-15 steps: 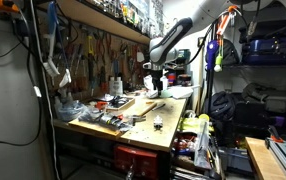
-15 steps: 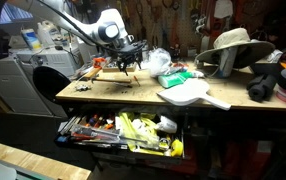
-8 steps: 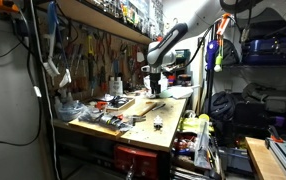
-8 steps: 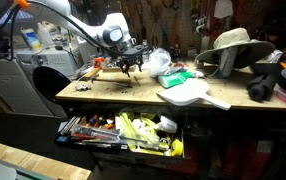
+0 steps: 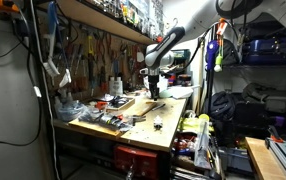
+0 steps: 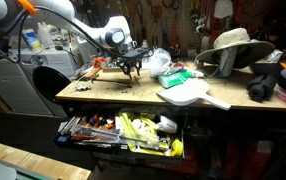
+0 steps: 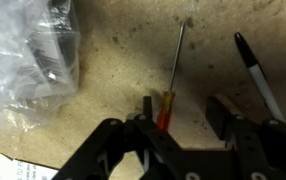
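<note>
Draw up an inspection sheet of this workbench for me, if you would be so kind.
Surface: workbench, speckled and worn.
Job's things: orange-handled screwdriver lying flat.
Clutter: plastic bag, black pen, paper.
Grippers: gripper open, fingers either side of the handle; contact unclear.
Cables: dark cables hanging by the wall.
Surroundings: hand tools hung on the wall, open drawer full of tools, hat.

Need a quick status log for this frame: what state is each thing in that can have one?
gripper, open, jaws either side of the screwdriver handle
screwdriver, lying flat on the workbench
pen, lying flat, untouched
plastic bag, crumpled, resting on the workbench
drawer, pulled open
</note>
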